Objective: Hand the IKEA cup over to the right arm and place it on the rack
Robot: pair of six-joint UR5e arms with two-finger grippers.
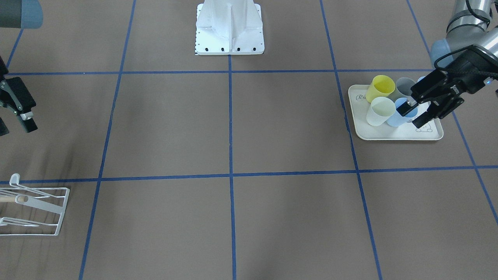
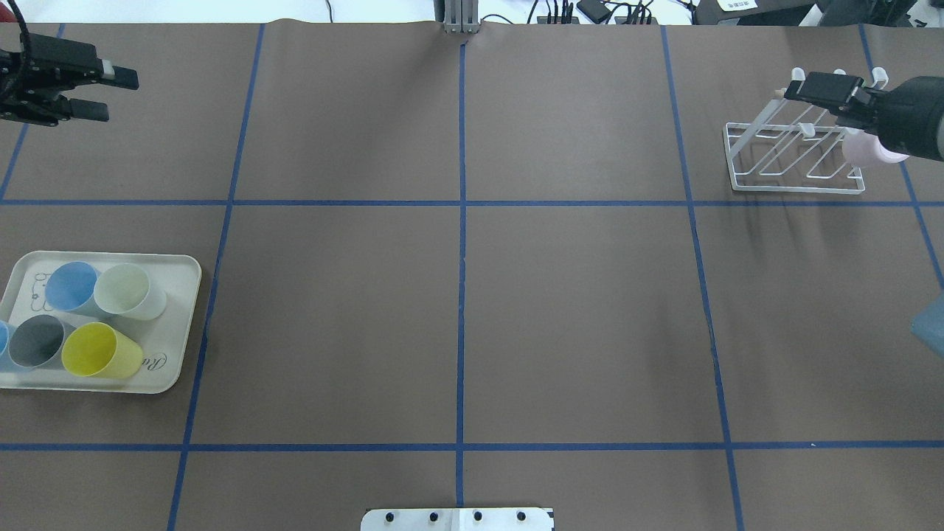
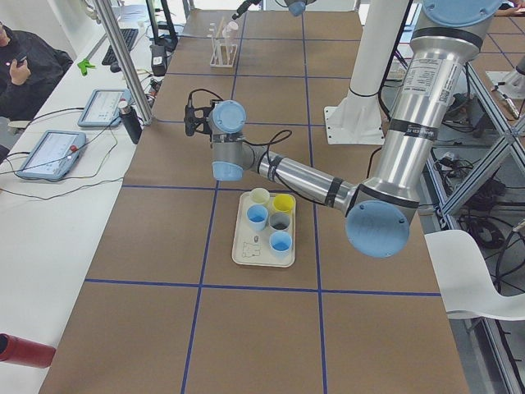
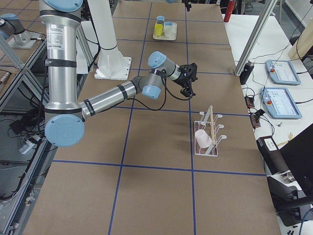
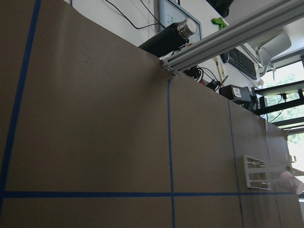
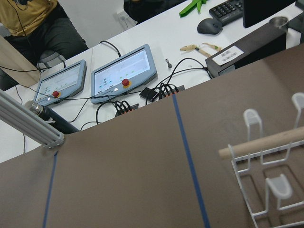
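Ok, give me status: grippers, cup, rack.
Left gripper open, empty, raised off the tray. Right gripper open, empty, beside the rack. Pink cup sits on the rack. Five cups on the tray; nothing seen in the way.

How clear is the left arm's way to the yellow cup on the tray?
Likely clear. The left gripper is open and empty, out beyond the tray; nothing sits over the yellow cup. The grey cup crowds one side, so grasp its free side.

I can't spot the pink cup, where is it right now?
The pink cup hangs on the white wire rack, at the top right of the overhead view, partly under the right arm.
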